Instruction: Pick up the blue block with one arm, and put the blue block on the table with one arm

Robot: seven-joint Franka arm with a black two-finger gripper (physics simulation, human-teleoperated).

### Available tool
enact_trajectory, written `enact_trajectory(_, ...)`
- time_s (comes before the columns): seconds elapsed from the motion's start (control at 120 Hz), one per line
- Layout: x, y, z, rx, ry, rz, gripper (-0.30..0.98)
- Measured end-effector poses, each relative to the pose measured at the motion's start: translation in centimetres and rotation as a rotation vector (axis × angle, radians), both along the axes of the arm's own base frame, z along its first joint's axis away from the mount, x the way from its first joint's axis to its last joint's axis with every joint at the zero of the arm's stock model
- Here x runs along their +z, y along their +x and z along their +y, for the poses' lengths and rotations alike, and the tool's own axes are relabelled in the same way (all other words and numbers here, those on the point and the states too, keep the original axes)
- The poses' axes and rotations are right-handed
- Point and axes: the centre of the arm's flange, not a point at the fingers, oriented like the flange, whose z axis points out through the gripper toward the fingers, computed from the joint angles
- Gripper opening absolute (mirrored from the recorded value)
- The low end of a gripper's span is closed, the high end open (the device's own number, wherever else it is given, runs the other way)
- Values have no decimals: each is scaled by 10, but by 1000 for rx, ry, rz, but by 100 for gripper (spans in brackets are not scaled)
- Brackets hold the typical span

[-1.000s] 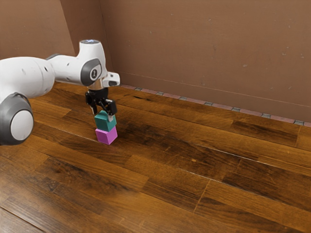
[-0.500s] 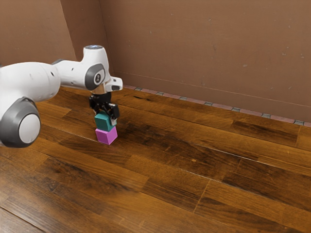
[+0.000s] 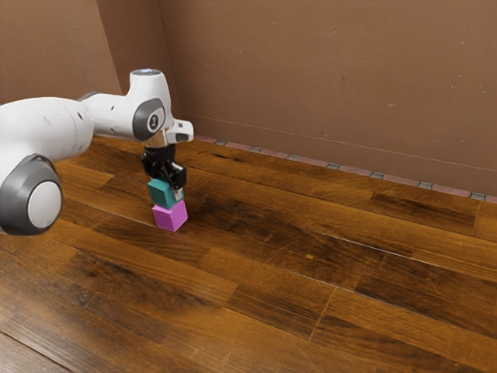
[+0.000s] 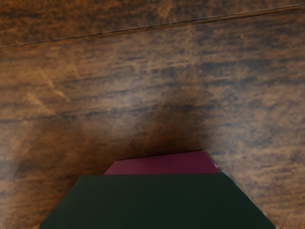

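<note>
Just over the magenta block point(image 3: 171, 217), the teal-blue block point(image 3: 161, 193) is held in my gripper point(image 3: 165, 186), which is shut on it. One finger shows against the block's side; the other is mostly hidden. The blue block sits slightly off to the exterior view's left of the magenta one, and I cannot tell whether they still touch. In the wrist view the blue block point(image 4: 157, 201) looks dark and large at the lower edge, with a strip of the magenta block point(image 4: 164, 163) beyond it.
The wooden surface point(image 3: 311, 256) spreads around the blocks toward the exterior view's right. A brown wall point(image 3: 334, 85) with a tiled strip at its foot stands behind. The arm reaches in from the exterior view's left.
My hand first came down around the blue block, then rose slightly and shifted toward the exterior view's left. The blue block has moved with it, while the magenta block has stayed put.
</note>
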Motion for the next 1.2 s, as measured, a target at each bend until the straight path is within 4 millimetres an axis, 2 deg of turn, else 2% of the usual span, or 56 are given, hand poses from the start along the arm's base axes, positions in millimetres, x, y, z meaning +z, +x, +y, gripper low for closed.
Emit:
enact_trajectory(0.083,3,0,-5,-6,-3,3,36)
enact_trajectory(0.192,16,2,-26,-34,-12,0,38)
enact_trajectory(0.325,21,5,-73,-96,-19,10,43)
enact_trajectory(0.433,20,6,-110,-145,-18,20,38)
enact_trajectory(0.458,19,6,-118,-156,-17,23,43)
enact_trajectory(0.5,16,6,-130,-172,-16,28,37)
enact_trajectory(0.617,1,6,-154,-203,-12,50,33)
enact_trajectory(0.717,-8,5,-161,-210,-11,62,34)
enact_trajectory(0.767,-10,5,-163,-211,-12,65,46)
enact_trajectory(1.0,-8,5,-163,-208,-18,63,58)
enact_trajectory(1.058,2,5,-162,-205,-20,50,61)
enact_trajectory(1.2,66,-2,-161,-203,-22,-21,65)
